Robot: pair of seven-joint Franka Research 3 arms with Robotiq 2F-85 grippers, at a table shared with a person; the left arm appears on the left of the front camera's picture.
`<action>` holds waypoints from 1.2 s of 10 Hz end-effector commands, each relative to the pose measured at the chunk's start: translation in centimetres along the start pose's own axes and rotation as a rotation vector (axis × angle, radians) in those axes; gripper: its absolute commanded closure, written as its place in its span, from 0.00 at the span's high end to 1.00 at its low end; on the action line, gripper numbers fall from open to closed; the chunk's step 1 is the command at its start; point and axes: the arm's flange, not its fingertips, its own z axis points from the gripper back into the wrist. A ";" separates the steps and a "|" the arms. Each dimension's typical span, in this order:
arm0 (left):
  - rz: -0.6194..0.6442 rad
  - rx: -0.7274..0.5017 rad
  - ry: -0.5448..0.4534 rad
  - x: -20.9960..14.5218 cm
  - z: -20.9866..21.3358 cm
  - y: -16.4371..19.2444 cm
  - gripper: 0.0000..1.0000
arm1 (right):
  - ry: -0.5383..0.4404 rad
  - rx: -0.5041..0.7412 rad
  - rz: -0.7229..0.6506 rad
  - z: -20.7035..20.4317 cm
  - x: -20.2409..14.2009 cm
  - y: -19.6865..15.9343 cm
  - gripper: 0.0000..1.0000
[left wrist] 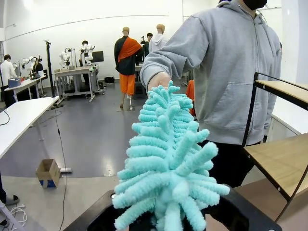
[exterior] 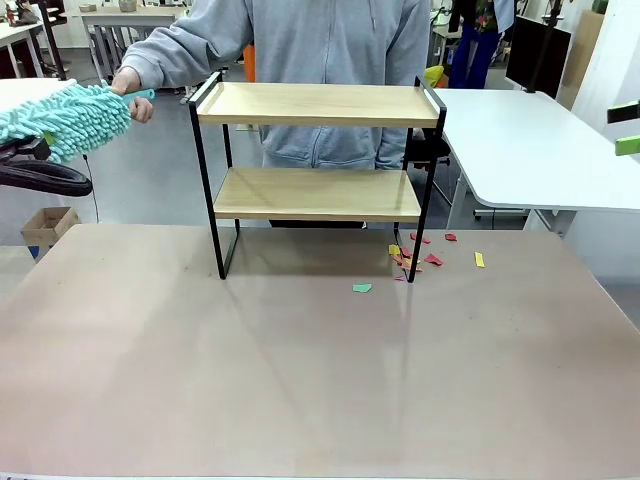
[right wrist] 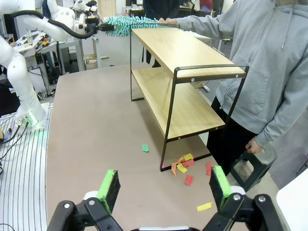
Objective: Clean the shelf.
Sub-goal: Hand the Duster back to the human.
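We start at the left gripper (right wrist: 98, 27), up at the table's left edge beside the shelf's top board: its jaws are opening around the near end of a teal duster (exterior: 62, 121), whose fluffy head bulges out over the black gripper body in the left wrist view (left wrist: 168, 168). At the duster's far end, the person's hand (exterior: 130, 92) has the handle, so the duster spans between gripper and hand. The person, in a grey hoodie (exterior: 300, 60), stands behind the shelf at the far side of the table. The right gripper (right wrist: 163, 185) hangs over the table's right part with its green pads (right wrist: 109, 188) wide apart and nothing between them; in the front view we catch only its green pad tips (exterior: 627, 145) at the right edge. The shelf (exterior: 315, 170) stands upright on the brown table (exterior: 300, 380) towards the far edge, both wood boards bare, black frame legs on the tabletop. Around its front right leg lie paper scraps (exterior: 425, 255), red, orange and yellow, touching or near the leg, with one green scrap (exterior: 362, 288) a little apart, nearer the middle. A second yellow scrap (exterior: 479, 259) lies further right.
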 end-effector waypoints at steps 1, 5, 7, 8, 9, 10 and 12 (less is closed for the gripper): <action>0.029 -0.011 0.036 1.6 0.9 0.0 0.76 | -0.011 0.003 -0.007 0.0 0.3 0.0 1.00; 0.187 -0.003 0.072 8.2 3.3 1.4 1.00 | -0.011 0.003 -0.007 0.0 0.3 0.0 1.00; 0.344 -0.062 0.059 13.4 4.8 3.0 1.00 | -0.011 0.003 -0.007 0.0 0.3 0.0 1.00; 0.391 -0.024 0.019 15.6 4.9 4.9 1.00 | -0.011 0.003 -0.007 0.0 0.3 0.0 1.00; 0.436 0.014 -0.002 17.3 4.8 7.1 1.00 | -0.011 0.003 -0.007 0.0 0.3 0.0 1.00; 0.486 0.060 -0.019 18.4 4.7 9.6 1.00 | -0.011 0.003 -0.007 0.0 0.3 0.0 1.00; 0.544 0.120 -0.032 19.1 4.7 13.1 1.00 | -0.011 0.003 -0.007 0.0 0.3 0.0 1.00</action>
